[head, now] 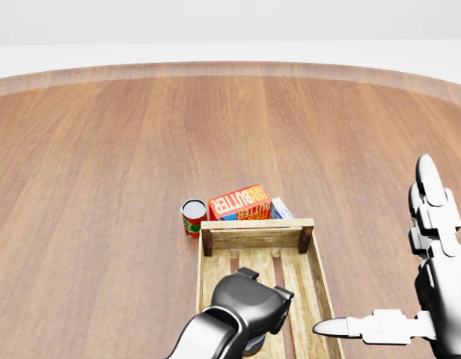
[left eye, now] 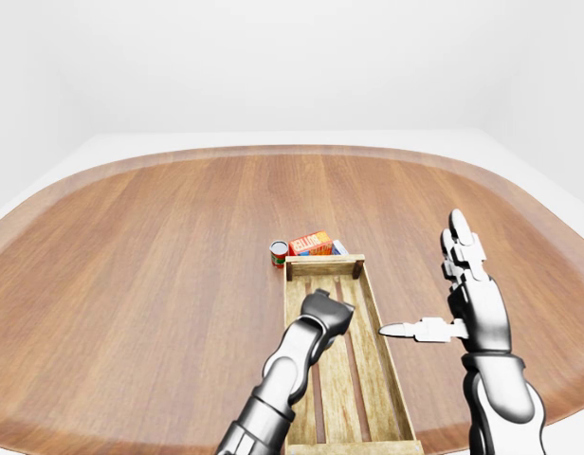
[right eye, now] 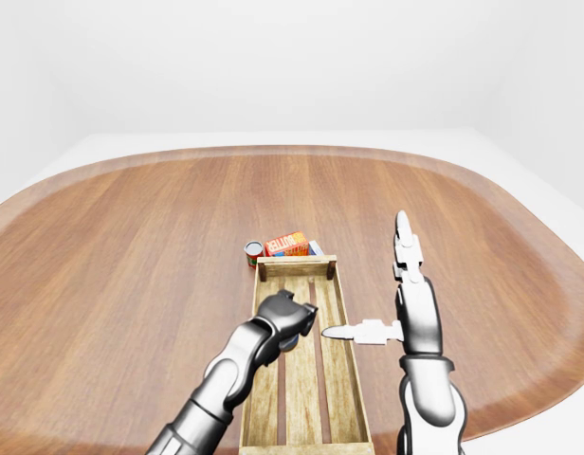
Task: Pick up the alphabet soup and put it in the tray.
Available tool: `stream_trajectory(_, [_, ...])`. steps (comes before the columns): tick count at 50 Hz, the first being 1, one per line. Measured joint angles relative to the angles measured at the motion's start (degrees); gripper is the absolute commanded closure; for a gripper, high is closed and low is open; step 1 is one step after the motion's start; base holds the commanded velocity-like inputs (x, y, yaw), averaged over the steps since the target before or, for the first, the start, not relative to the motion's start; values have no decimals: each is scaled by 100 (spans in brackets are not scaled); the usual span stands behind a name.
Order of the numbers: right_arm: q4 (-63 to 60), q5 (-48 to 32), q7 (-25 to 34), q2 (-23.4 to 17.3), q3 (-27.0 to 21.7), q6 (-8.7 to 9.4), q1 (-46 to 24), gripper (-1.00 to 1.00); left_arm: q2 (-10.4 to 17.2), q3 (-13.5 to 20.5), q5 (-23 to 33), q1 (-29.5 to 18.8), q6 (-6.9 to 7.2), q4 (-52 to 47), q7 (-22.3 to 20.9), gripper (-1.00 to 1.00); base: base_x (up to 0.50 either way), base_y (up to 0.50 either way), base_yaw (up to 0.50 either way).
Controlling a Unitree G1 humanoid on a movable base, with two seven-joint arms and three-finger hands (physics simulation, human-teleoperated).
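Two hands are seen over a round wooden table (head: 103, 187), on which a slatted wooden tray (head: 257, 238) is laid lengthwise, running from 12 to 6 o'clock in the head view. The left hand (head: 249, 307) is lowered inside the tray, toward its 12 o'clock half, with the back turned up and the fingers curled downward and clamped on a small rounded thing. Only a pale sliver of that thing, taken to be the alphabet soup (head: 253, 346), is shown under the hand at 6 o'clock, within the tray walls; its label is hidden. The right hand (head: 436, 292) is held apart from the tray at its 3 o'clock side, spread wide, with two fingers pointed to 12 o'clock and the thumb pointed to 9 o'clock over the tray's right wall; nothing is held in it. Outside the tray's 12 o'clock end, a red can (head: 193, 215) is stood upright at 11 o'clock, just beside an orange butter box (head: 239, 202), and a blue-and-white box (head: 281, 209) is partly hidden at 1 o'clock.
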Motion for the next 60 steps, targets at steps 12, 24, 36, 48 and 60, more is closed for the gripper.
stream_trajectory(12, [37, 3, -4, -8, 9, 0, -13, -100, -5, 2, 122, -36, -46, 161, 19, 100, 0, 0, 0])
stream_trajectory(24, [31, 19, 6, -9, -5, 0, -8, -100, -77, -19, 178, -72, -47, 311, 91, 100, 0, 0, 0])
stream_trajectory(36, [13, 26, 21, 1, -21, 0, 12, -100, -134, -24, 132, -92, -2, 473, 273, 100, 0, 0, 0])
stream_trajectory(48, [22, 22, 25, 3, -22, 0, 10, -100, -140, 1, 81, -133, 43, 618, 405, 86, 0, 0, 0])
stream_trajectory(60, [42, 23, 27, -1, -27, 0, 7, -100, -149, 28, 44, -169, 87, 656, 481, -97, 0, 0, 0])
